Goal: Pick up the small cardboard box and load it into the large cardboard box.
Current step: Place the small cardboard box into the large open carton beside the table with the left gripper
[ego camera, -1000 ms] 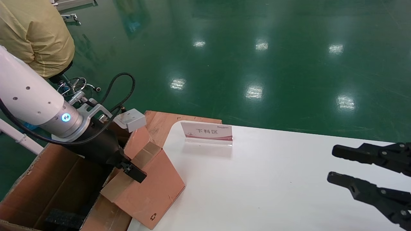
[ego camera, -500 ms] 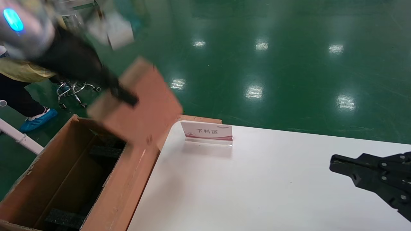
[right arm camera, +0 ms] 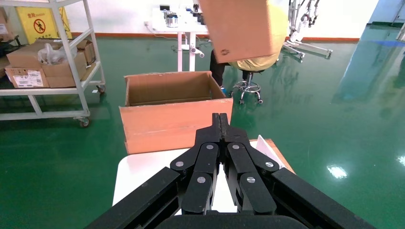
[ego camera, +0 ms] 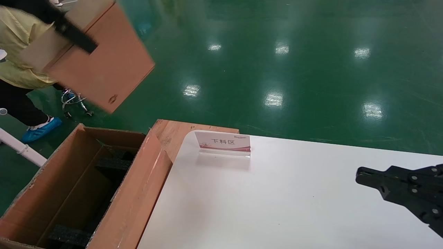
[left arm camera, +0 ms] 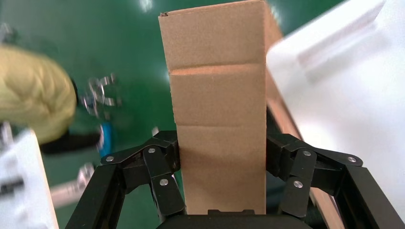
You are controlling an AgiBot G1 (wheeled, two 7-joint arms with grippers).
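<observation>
Honestly, your left gripper has its fingers clamped on just one end of the small cardboard box, held high and tilted beyond the large cardboard box's far edge, so it could swing, slip or snag the flap, while the right gripper sits closed and empty over the table.

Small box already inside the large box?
No: the left tool holds the small cardboard box in the air, above the open large cardboard box.

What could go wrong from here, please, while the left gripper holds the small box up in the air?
1. The left gripper clamps only one end of the small box, which hangs tilted; it might slip or swing.
2. The box is high above the large box, so a drop could miss the opening.
3. A person sits some way behind the raised box and could be struck.
</observation>
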